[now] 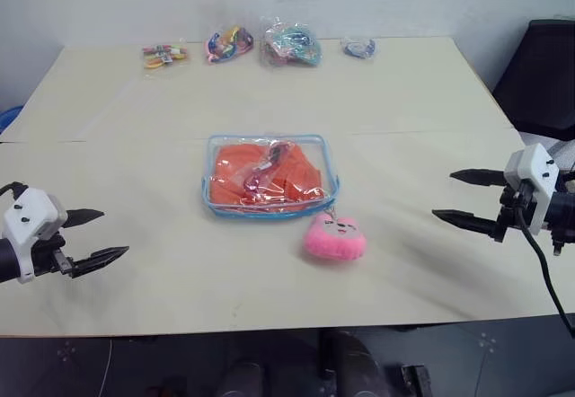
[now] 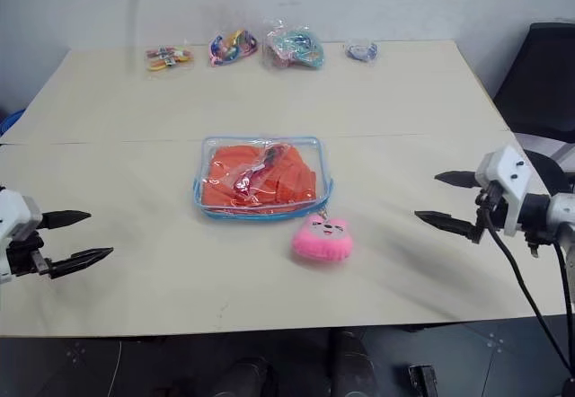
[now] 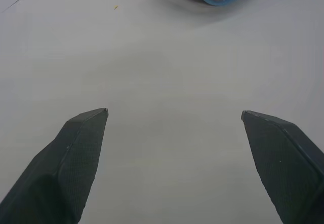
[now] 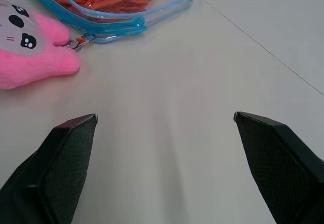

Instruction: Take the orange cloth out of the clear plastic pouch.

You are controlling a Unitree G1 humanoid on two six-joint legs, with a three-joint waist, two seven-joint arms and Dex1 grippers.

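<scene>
- Currently the pouch (image 1: 269, 177) lies flat mid-table (image 1: 404, 101), with the cloth (image 1: 269, 172) inside it.
- Pink charm (image 1: 334, 237) rests just beside the pouch's near right corner, clipped to it.
- Left gripper (image 1: 94, 237) hovers over the table's near left edge, fingers spread wide, empty.
- Right gripper (image 1: 465, 198) hovers at the right edge, fingers spread wide, empty.
- Small bags (image 1: 238, 45) sit along the far edge.

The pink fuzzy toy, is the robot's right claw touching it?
Apart. In the left eye view, bare table lies between the open right gripper and the pink plush charm, which is clipped to the clear plastic pouch.
</scene>
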